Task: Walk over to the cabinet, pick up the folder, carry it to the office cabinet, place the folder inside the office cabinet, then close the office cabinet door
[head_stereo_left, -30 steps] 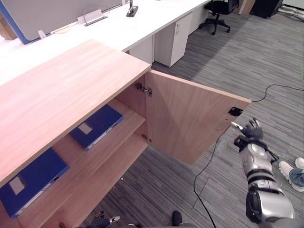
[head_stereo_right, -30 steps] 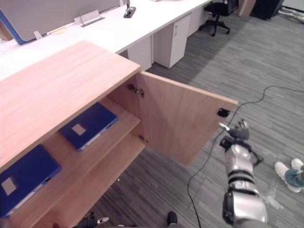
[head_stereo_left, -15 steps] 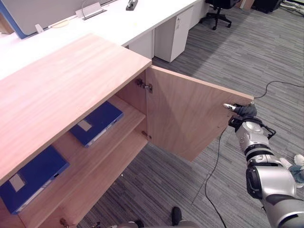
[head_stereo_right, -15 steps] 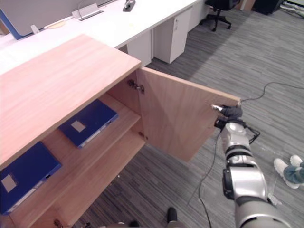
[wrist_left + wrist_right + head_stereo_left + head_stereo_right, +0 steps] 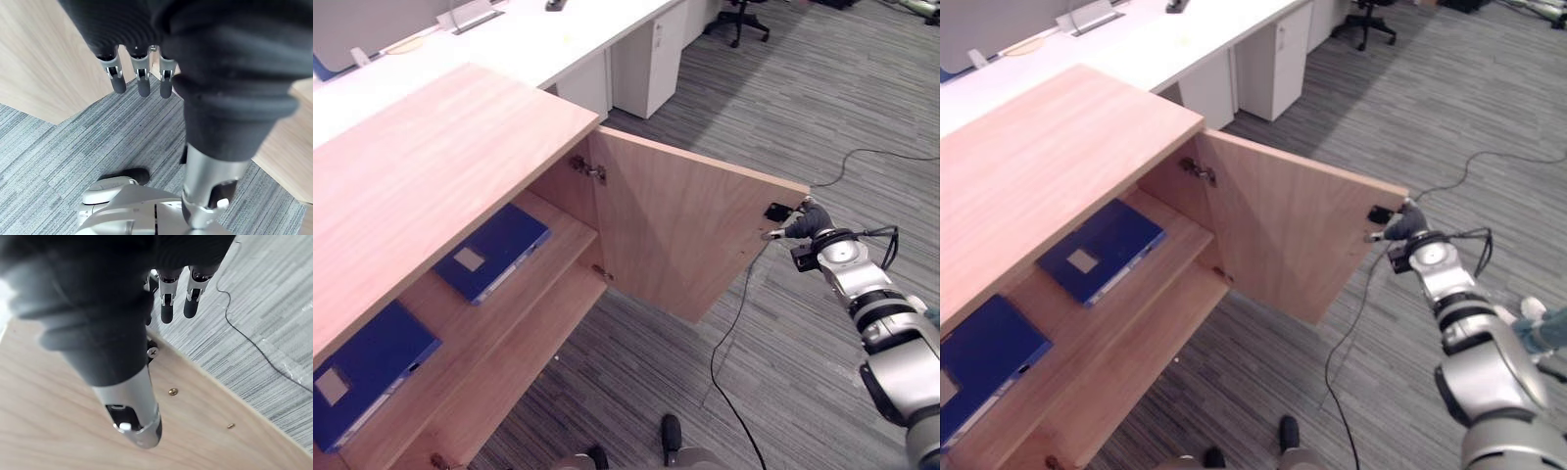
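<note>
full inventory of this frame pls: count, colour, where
light wooden office cabinet: 1, pale wood, left side of the eye views
cabinet door: 1, pale wood, standing open
flat blue folders: 2, blue with pale labels, lying apart on the upper shelf
metal hinges: 2, silver, door's hinged side
small black catch: 1, door's inner face, near its free edge
long white desk: 1, behind the cabinet
white drawer unit: 1, under the desk
black office chair: 1, far end
grey striped carpet: floor
person's white shoes: 2, right edge
left hand: open, empty, above the carpet
right hand: open, at the door's free edge
</note>
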Robot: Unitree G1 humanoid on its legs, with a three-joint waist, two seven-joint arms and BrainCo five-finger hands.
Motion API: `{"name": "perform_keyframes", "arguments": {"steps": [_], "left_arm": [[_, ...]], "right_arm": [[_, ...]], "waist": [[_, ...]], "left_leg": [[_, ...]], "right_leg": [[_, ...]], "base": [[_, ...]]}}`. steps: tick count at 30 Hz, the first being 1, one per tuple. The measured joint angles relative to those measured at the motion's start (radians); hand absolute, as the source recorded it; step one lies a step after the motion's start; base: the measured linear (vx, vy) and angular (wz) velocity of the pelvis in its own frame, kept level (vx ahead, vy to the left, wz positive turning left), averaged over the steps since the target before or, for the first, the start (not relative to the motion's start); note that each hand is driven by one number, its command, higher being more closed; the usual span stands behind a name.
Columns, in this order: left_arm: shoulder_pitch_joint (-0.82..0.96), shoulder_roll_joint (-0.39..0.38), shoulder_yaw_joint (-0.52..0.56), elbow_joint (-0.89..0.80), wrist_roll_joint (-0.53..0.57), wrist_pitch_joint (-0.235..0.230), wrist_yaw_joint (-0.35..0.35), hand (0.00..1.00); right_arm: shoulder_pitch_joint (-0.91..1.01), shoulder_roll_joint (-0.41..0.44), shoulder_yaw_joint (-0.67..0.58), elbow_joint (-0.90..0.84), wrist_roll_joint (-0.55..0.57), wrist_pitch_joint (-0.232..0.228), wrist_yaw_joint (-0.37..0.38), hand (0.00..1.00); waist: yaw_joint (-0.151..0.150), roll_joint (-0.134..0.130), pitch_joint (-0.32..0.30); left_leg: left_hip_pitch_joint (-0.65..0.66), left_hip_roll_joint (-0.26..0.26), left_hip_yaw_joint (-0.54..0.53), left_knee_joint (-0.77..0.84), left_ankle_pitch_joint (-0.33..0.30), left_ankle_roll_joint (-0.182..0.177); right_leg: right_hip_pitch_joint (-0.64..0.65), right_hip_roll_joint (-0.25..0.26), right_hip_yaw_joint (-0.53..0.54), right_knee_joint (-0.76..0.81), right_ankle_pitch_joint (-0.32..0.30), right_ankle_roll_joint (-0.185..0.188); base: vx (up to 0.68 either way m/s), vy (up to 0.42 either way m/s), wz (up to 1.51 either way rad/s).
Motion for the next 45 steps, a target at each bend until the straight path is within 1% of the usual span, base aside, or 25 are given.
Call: {"name": "perform_keyframes", "arguments": {"steps": [3,4,5,6,9,10,12,13,14,15,17,18,21,22,23,25,26,28,32,37,39,41,43,44,45], "left_arm": [[-0.003,0.007,0.016,0.001,0.016,0.000,-0.001,0.00],[-0.004,0.009,0.017,0.000,0.021,0.000,-0.002,0.00],[-0.009,0.015,0.017,0.001,0.022,0.000,-0.004,0.00],[-0.017,0.020,0.018,0.001,0.024,-0.001,-0.008,0.00],[-0.036,0.026,0.018,0.000,0.026,-0.003,-0.009,0.00],[-0.045,0.034,0.017,0.000,0.027,-0.003,-0.009,0.00],[-0.053,0.035,0.017,0.000,0.028,-0.003,-0.010,0.00],[-0.055,0.032,0.017,0.000,0.028,-0.005,-0.011,0.00],[-0.076,0.032,0.017,0.001,0.028,-0.007,-0.012,0.00],[-0.081,0.032,0.017,0.000,0.029,-0.007,-0.016,0.00],[-0.080,0.032,0.017,0.001,0.029,-0.008,-0.017,0.00],[-0.076,0.032,0.018,0.002,0.030,-0.008,-0.017,0.00],[-0.073,0.036,0.018,0.002,0.035,-0.008,-0.019,0.00],[-0.073,0.038,0.018,0.001,0.044,-0.008,-0.021,0.00],[-0.073,0.039,0.018,0.002,0.046,-0.008,-0.021,0.00],[-0.074,0.044,0.013,0.003,0.058,-0.008,-0.024,0.00],[-0.074,0.044,0.013,0.004,0.060,-0.008,-0.025,0.00],[-0.076,0.045,0.011,0.008,0.060,-0.008,-0.027,0.00],[-0.076,0.047,0.010,0.008,0.062,-0.010,-0.031,0.00],[-0.076,0.057,0.004,0.009,0.062,-0.011,-0.041,0.00],[-0.080,0.057,0.001,0.009,0.062,-0.011,-0.042,0.00],[-0.087,0.059,-0.010,0.010,0.063,-0.010,-0.042,0.00],[-0.102,0.058,-0.014,0.010,0.064,-0.009,-0.040,0.00],[-0.111,0.054,-0.022,0.010,0.064,-0.005,-0.039,0.00],[-0.119,0.050,-0.034,0.009,0.064,-0.001,-0.038,0.00]], "right_arm": [[0.033,-0.064,0.119,-0.167,-0.013,0.000,0.063,0.00],[0.035,-0.076,0.147,-0.197,-0.012,0.000,0.082,0.00],[0.035,-0.091,0.194,-0.264,0.000,-0.002,0.133,0.00],[0.037,-0.090,0.235,-0.322,0.010,-0.006,0.180,0.00],[0.049,-0.068,0.305,-0.393,0.075,-0.024,0.266,0.00],[0.059,-0.042,0.352,-0.453,0.103,-0.036,0.318,0.00],[0.073,-0.019,0.378,-0.481,0.126,-0.044,0.339,0.00],[0.081,0.013,0.393,-0.494,0.138,-0.043,0.347,0.00],[0.084,0.060,0.421,-0.500,0.174,-0.043,0.357,0.00],[0.092,0.081,0.432,-0.500,0.183,-0.041,0.360,0.00],[0.102,0.109,0.432,-0.500,0.203,-0.042,0.359,0.00],[0.107,0.126,0.433,-0.500,0.204,-0.042,0.358,0.00],[0.123,0.136,0.467,-0.502,0.205,-0.041,0.366,0.00],[0.137,0.137,0.503,-0.502,0.201,-0.036,0.383,0.00],[0.142,0.137,0.513,-0.502,0.201,-0.031,0.391,0.00],[0.184,0.136,0.593,-0.501,0.180,0.002,0.440,0.00],[0.194,0.136,0.609,-0.501,0.169,0.006,0.450,0.00],[0.220,0.135,0.630,-0.501,0.122,0.029,0.490,0.00],[0.219,0.114,0.649,-0.502,0.109,0.034,0.527,0.00],[0.219,0.096,0.646,-0.509,0.102,0.036,0.530,0.00],[0.228,0.108,0.623,-0.497,0.100,0.035,0.511,0.00],[0.262,0.159,0.539,-0.433,0.077,0.028,0.474,0.00],[0.308,0.277,0.366,-0.271,0.037,0.021,0.391,0.00],[0.322,0.346,0.262,-0.168,0.017,0.016,0.339,0.00],[0.323,0.377,0.220,-0.119,-0.007,0.013,0.308,0.00]], "waist": [[-0.014,-0.012,0.001],[-0.016,-0.014,0.001],[-0.017,-0.020,0.000],[-0.017,-0.026,-0.002],[-0.009,-0.041,-0.010],[-0.006,-0.052,-0.019],[0.001,-0.057,-0.022],[0.006,-0.061,-0.026],[0.020,-0.065,-0.031],[0.032,-0.066,-0.032],[0.046,-0.067,-0.033],[0.060,-0.071,-0.036],[0.068,-0.080,-0.045],[0.071,-0.088,-0.050],[0.072,-0.090,-0.052],[0.074,-0.100,-0.060],[0.074,-0.102,-0.061],[0.075,-0.103,-0.062],[0.082,-0.110,-0.074],[0.095,-0.118,-0.081],[0.098,-0.116,-0.081],[0.101,-0.114,-0.080],[0.114,-0.107,-0.076],[0.116,-0.098,-0.069],[0.117,-0.090,-0.063]], "left_leg": [[-0.001,0.016,0.011,0.000,-0.002,-0.009],[-0.001,0.017,0.014,-0.001,-0.002,-0.012],[-0.001,0.024,0.022,-0.001,-0.002,-0.016],[-0.001,0.033,0.024,0.000,-0.001,-0.023],[-0.003,0.046,0.025,0.000,0.002,-0.033],[-0.004,0.053,0.028,-0.001,0.005,-0.038],[-0.004,0.056,0.030,-0.001,0.007,-0.040],[-0.008,0.058,0.032,0.002,0.007,-0.040],[-0.029,0.057,0.035,0.013,0.007,-0.041],[-0.031,0.057,0.037,0.016,0.007,-0.041],[-0.029,0.056,0.042,0.016,0.007,-0.041],[-0.025,0.054,0.054,0.016,0.007,-0.040],[-0.019,0.051,0.071,0.015,0.005,-0.038],[-0.019,0.048,0.084,0.015,0.003,-0.036],[-0.019,0.047,0.086,0.015,0.003,-0.036],[-0.019,0.041,0.091,0.017,0.002,-0.034],[-0.019,0.040,0.091,0.017,0.002,-0.034],[-0.020,0.034,0.091,0.019,0.002,-0.033],[-0.040,0.033,0.092,0.034,0.000,-0.025],[-0.040,0.031,0.086,0.039,0.000,-0.025],[-0.056,0.030,0.071,0.051,0.000,-0.025],[-0.067,0.027,0.047,0.058,0.001,-0.024],[-0.083,0.027,0.010,0.073,0.002,-0.022],[-0.090,0.025,-0.021,0.085,0.003,-0.021],[-0.090,0.024,-0.035,0.087,0.005,-0.018]], "right_leg": [[-0.013,0.016,0.020,0.000,0.004,-0.004],[-0.014,0.017,0.028,0.000,0.004,-0.004],[-0.019,0.026,0.040,0.000,0.006,-0.007],[-0.020,0.034,0.042,0.000,0.007,-0.008],[-0.027,0.049,0.045,0.000,0.008,-0.010],[-0.033,0.057,0.049,0.000,0.011,-0.013],[-0.035,0.061,0.052,0.000,0.013,-0.016],[-0.040,0.064,0.061,0.000,0.015,-0.020],[-0.059,0.065,0.065,0.000,0.021,-0.028],[-0.060,0.067,0.066,0.000,0.024,-0.028],[-0.061,0.067,0.071,0.000,0.026,-0.029],[-0.063,0.067,0.085,0.000,0.029,-0.029],[-0.064,0.065,0.100,0.000,0.033,-0.026],[-0.070,0.063,0.112,0.000,0.038,-0.022],[-0.071,0.063,0.115,0.000,0.039,-0.021],[-0.074,0.057,0.121,0.000,0.043,-0.017],[-0.074,0.055,0.121,0.000,0.044,-0.015],[-0.074,0.048,0.122,-0.001,0.046,-0.014],[-0.086,0.041,0.127,-0.001,0.055,-0.011],[-0.084,0.040,0.120,-0.001,0.057,-0.011],[-0.088,0.033,0.108,-0.001,0.057,-0.011],[-0.087,0.032,0.087,-0.001,0.057,-0.010],[-0.080,0.024,0.045,0.000,0.056,-0.010],[-0.066,0.018,0.011,0.001,0.056,-0.009],[-0.063,0.015,-0.007,0.010,0.052,-0.008]], "base": [[-0.05,-0.054,-0.30],[-0.04,-0.045,-0.27],[-0.03,-0.049,-0.23],[-0.03,-0.054,-0.18],[-0.03,-0.083,-0.08],[-0.01,-0.053,-0.09],[-0.02,-0.042,-0.08],[-0.06,-0.026,-0.08],[-0.07,-0.030,-0.08],[-0.06,-0.028,-0.06],[-0.03,-0.005,-0.10],[-0.02,0.020,-0.19],[-0.03,0.030,-0.22],[-0.04,0.040,-0.18],[-0.06,0.046,-0.20],[-0.05,0.031,-0.09],[-0.05,0.026,-0.02],[-0.07,0.037,-0.01],[-0.07,0.021,0.00],[-0.05,0.001,0.03],[-0.04,0.002,0.18],[-0.03,-0.006,0.33],[-0.04,-0.012,0.56],[-0.04,0.009,0.62],[-0.05,0.030,0.73]]}}
